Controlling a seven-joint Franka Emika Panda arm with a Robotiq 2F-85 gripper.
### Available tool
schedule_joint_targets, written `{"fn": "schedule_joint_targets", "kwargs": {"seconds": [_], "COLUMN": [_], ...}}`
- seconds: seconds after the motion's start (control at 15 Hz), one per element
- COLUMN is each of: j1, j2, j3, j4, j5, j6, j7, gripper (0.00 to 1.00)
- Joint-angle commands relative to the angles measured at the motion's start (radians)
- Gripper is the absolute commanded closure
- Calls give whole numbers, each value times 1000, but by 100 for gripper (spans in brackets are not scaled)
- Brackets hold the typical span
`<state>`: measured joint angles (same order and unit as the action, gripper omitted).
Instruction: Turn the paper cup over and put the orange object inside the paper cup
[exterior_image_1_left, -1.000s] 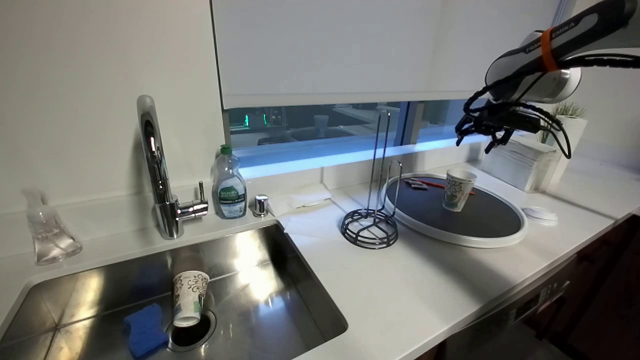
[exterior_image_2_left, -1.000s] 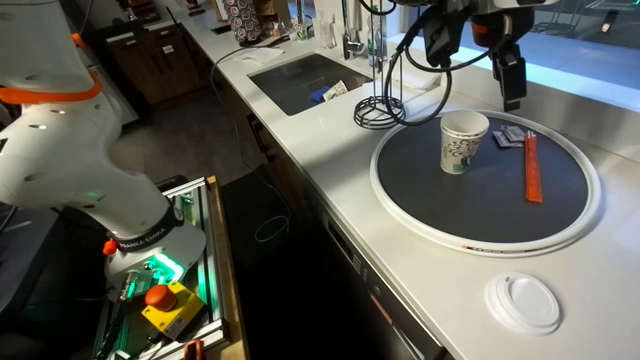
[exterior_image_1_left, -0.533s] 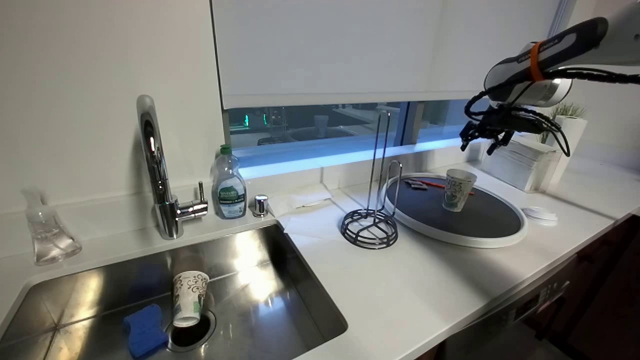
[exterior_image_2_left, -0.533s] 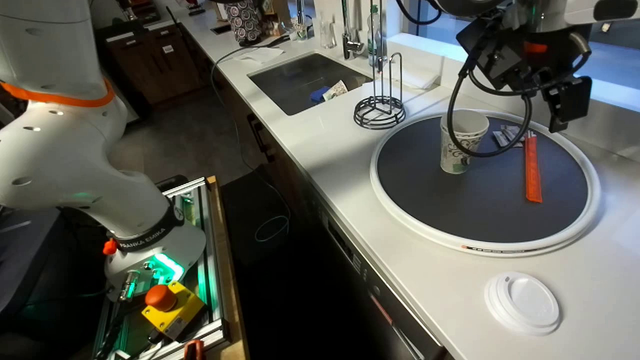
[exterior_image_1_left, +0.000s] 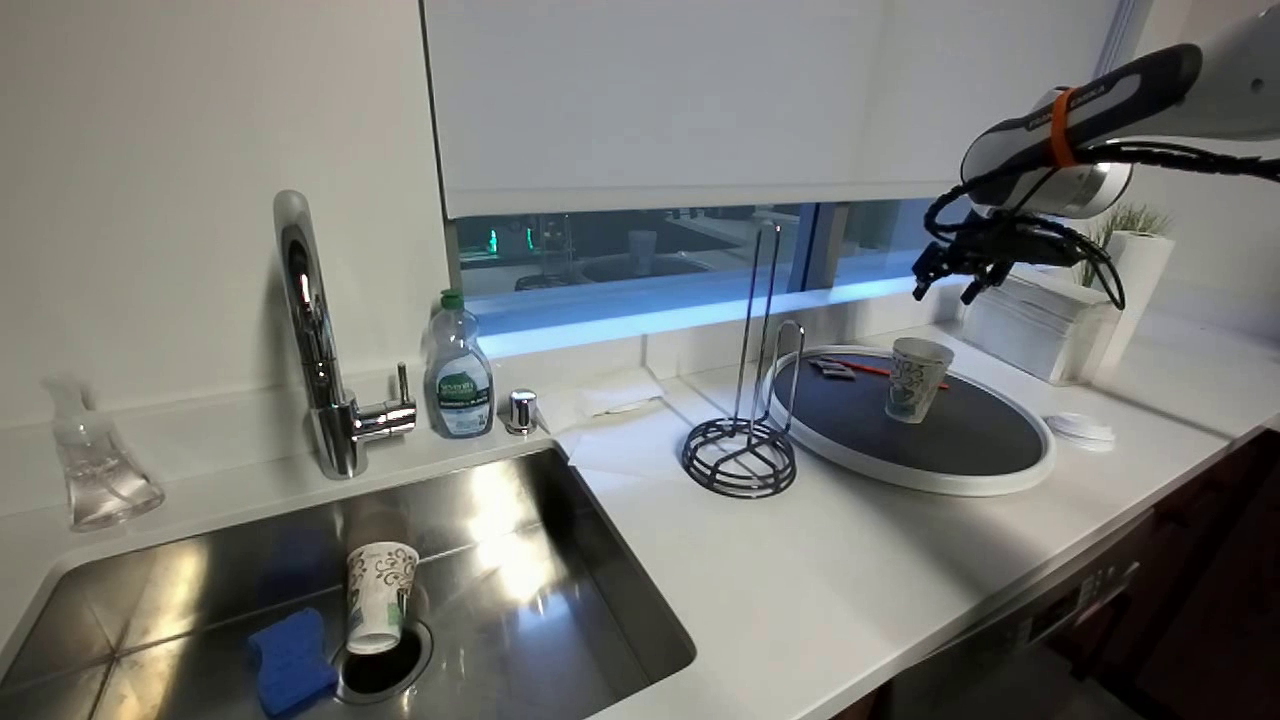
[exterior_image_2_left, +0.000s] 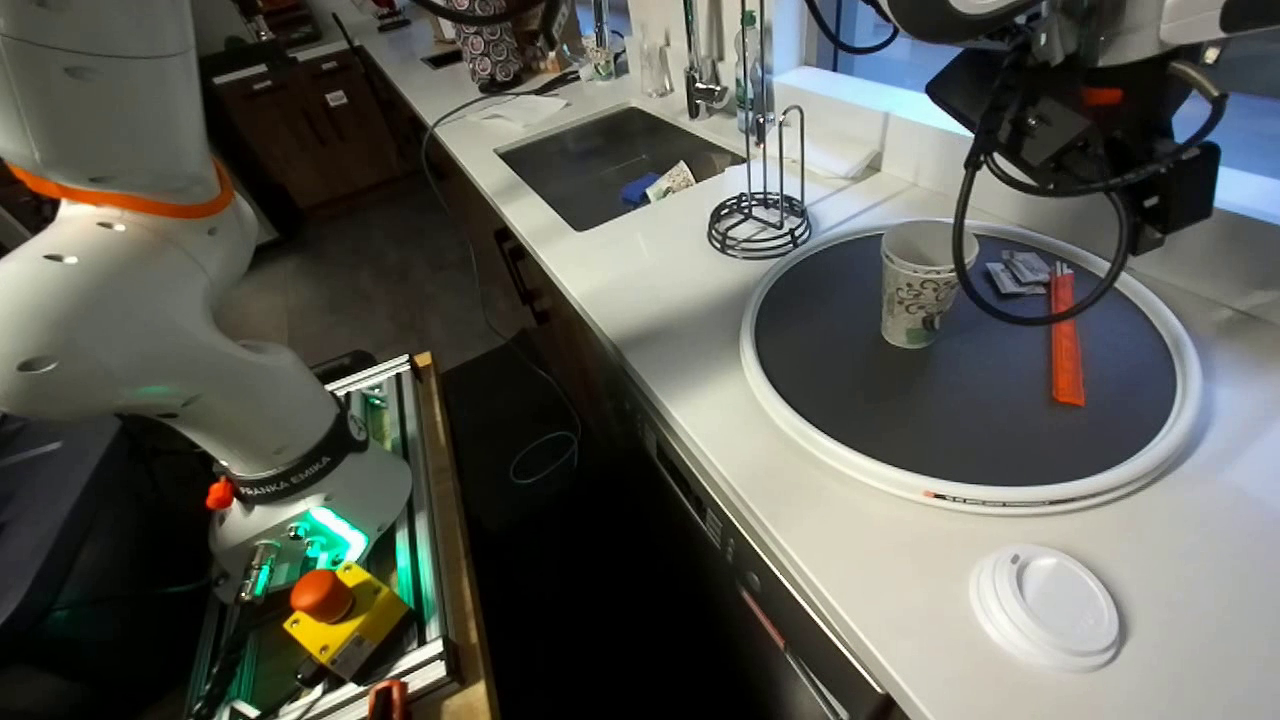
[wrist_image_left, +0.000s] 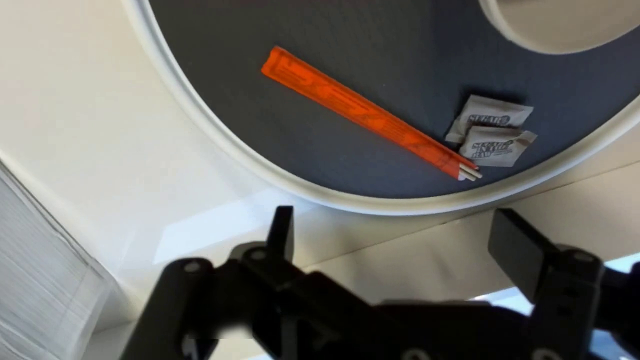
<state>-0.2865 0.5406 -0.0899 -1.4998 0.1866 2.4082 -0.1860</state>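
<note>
A whitish tapered paper cup with a dark swirl print stands upright, mouth up, on the round dark tray in both exterior views (exterior_image_1_left: 913, 388) (exterior_image_2_left: 915, 308); its rim looks doubled, like two nested cups. Part of its mouth shows at top right in the wrist view (wrist_image_left: 570, 25). The orange object, a slim orange-red sleeve with pale sticks poking out (wrist_image_left: 367, 115), lies flat on the tray (exterior_image_2_left: 1067, 350) (exterior_image_1_left: 872, 369). No plain unprinted cup is in view. My gripper (exterior_image_1_left: 945, 292) is open and empty (wrist_image_left: 394, 210), above the tray's wall-side edge, apart from cup and sleeve.
The tray has a raised white rim (exterior_image_2_left: 765, 380). Sugar packets (wrist_image_left: 492, 135) lie by the sleeve's stick end. A wire holder (exterior_image_1_left: 740, 460) stands beside the tray. White lids (exterior_image_2_left: 1045, 605) lie on the counter. A printed cup (exterior_image_1_left: 380, 597) and blue sponge (exterior_image_1_left: 292, 660) lie in the sink.
My open gripper has moved across the tray towards the orange object's side and come a little lower. The cup and orange object have not moved.
</note>
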Motion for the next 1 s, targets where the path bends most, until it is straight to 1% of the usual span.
{"fn": "schedule_joint_targets", "kwargs": {"seconds": [0.0, 0.27, 0.4, 0.6, 0.67, 0.93], "j1": [-90, -183, -211, -236, -195, -192], "j2": [26, 54, 71, 97, 74, 80], "j3": [93, 187, 214, 238, 189, 183], "j4": [4, 15, 15, 10, 6, 10], "j5": [59, 117, 137, 157, 138, 139], "j6": [54, 37, 29, 35, 32, 33], "j7": [-257, -546, -686, -876, -769, -782], "gripper": [0, 0, 0, 0, 0, 0]}}
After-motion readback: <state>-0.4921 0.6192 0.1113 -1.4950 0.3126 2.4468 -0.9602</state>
